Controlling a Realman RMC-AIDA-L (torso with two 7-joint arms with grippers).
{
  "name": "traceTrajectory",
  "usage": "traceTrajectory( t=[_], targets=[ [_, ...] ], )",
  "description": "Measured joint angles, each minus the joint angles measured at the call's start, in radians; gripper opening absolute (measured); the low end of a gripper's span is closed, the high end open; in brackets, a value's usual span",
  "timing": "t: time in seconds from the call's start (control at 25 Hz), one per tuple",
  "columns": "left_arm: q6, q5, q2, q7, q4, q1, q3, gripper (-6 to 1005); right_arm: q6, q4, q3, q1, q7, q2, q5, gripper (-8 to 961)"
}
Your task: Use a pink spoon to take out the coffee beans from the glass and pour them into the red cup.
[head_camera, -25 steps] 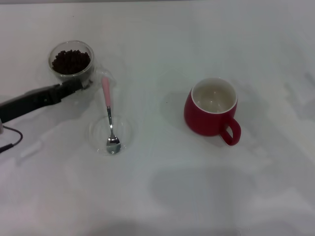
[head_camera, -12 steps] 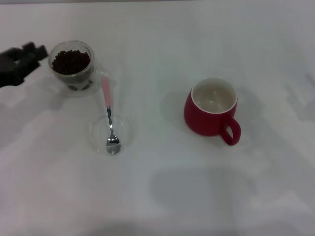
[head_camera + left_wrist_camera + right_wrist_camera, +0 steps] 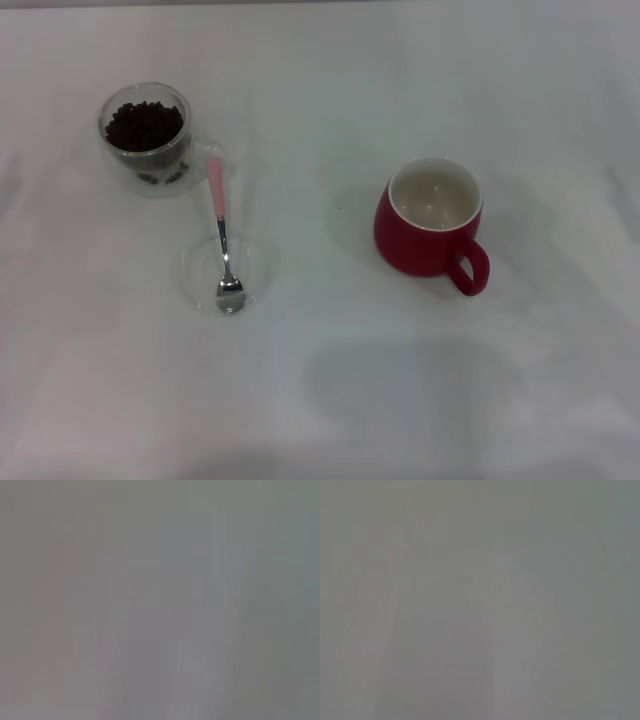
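Pink-handled spoon (image 3: 222, 236) lying flat on the white counter (image 3: 400, 400), long axis running near to far: metal bowl at the near end, resting in a flat clear dish (image 3: 225, 272); pink handle pointing away, toward the glass (image 3: 147, 135). Glass, far left, filled with dark coffee beans (image 3: 145, 124), just beside the handle tip. Red cup (image 3: 430, 222), well apart to the right, upright, white inside holding nothing, loop handle facing near-right. Neither gripper appears in any view, so whether they are open cannot be told; both wrist views show only featureless grey.
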Motion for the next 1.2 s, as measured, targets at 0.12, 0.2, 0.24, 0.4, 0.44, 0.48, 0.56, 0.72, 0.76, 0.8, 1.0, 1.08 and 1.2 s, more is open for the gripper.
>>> traceTrajectory(
  t=[0.12,0.2,0.24,0.4,0.44,0.48,0.56,0.72,0.76,0.8,1.0,1.08,1.2],
  targets=[
    [-0.003,-0.083,0.0,0.092,-0.053,0.012,-0.008,629,0.021,-0.001,0.031,-0.003,0.0,-0.001,0.0,666],
    [-0.011,-0.116,0.001,0.146,-0.078,0.013,-0.009,708,0.029,-0.001,0.036,-0.004,-0.001,-0.002,0.001,666],
    [-0.015,-0.127,0.0,0.169,-0.087,0.012,-0.009,747,0.033,-0.001,0.036,-0.004,-0.001,-0.002,0.001,666],
    [-0.023,-0.191,-0.001,0.255,-0.137,-0.002,-0.011,846,0.068,-0.003,0.037,-0.003,-0.007,0.001,0.001,666],
    [-0.024,-0.203,-0.001,0.268,-0.144,-0.004,-0.011,856,0.074,-0.004,0.037,-0.002,-0.008,0.002,0.001,666],
    [-0.025,-0.217,-0.001,0.283,-0.151,-0.005,-0.012,866,0.077,-0.005,0.037,-0.002,-0.009,0.003,0.001,666],
    [-0.026,-0.241,0.0,0.305,-0.162,-0.009,-0.012,876,0.08,-0.006,0.037,0.0,-0.01,0.004,0.001,666],
    [-0.026,-0.264,-0.001,0.323,-0.172,-0.017,-0.012,876,0.08,-0.008,0.038,0.001,-0.011,0.004,0.0,666],
    [-0.026,-0.271,-0.001,0.327,-0.176,-0.02,-0.012,876,0.08,-0.007,0.038,0.001,-0.011,0.004,0.0,666],
    [-0.026,-0.277,-0.001,0.331,-0.178,-0.026,-0.011,876,0.08,-0.006,0.038,0.001,-0.011,0.004,0.0,666],
    [-0.018,-0.279,-0.003,0.338,-0.181,-0.027,-0.009,877,0.08,-0.006,0.038,0.0,-0.013,0.005,-0.001,666],
    [-0.018,-0.279,-0.003,0.346,-0.188,-0.028,-0.006,877,0.077,-0.007,0.038,-0.002,-0.013,0.004,-0.001,666],
    [-0.018,-0.28,-0.003,0.376,-0.199,-0.031,-0.005,877,0.074,-0.008,0.038,-0.003,-0.013,0.004,-0.004,666]
  ],
)
